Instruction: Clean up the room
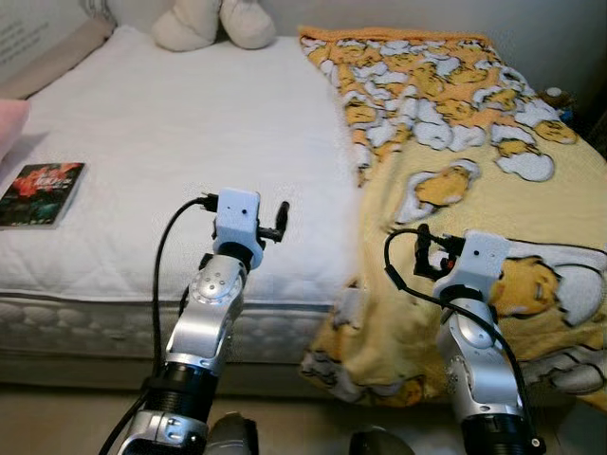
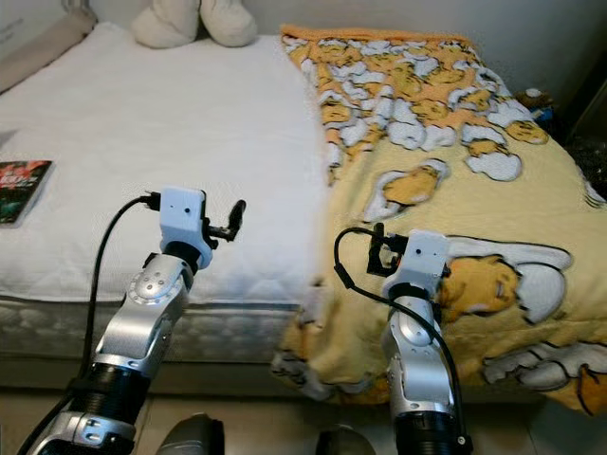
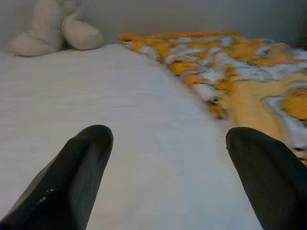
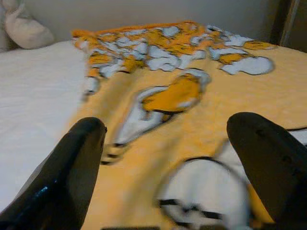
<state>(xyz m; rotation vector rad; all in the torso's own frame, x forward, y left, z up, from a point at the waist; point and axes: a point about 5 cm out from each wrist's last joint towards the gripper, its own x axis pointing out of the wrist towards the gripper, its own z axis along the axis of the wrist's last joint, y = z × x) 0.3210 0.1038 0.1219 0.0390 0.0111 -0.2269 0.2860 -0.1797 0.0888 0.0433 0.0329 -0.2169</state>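
A yellow blanket (image 1: pixel 455 161) printed with white and orange cartoon eggs covers the right half of the bed and hangs over its near edge. The left half is bare white mattress (image 1: pixel 190 123). A dark book (image 1: pixel 40 194) lies flat near the mattress's left edge. My left gripper (image 3: pixel 168 158) is open, held low over the white mattress just left of the blanket's edge. My right gripper (image 4: pixel 168 153) is open above the blanket near the front of the bed. Neither holds anything.
A cream plush toy (image 1: pixel 213 24) sits at the head of the bed against the wall. A pillow (image 1: pixel 52 52) lies at the far left corner, and a pink item (image 1: pixel 9 128) shows at the left edge. The mattress's quilted side (image 1: pixel 95 327) faces me.
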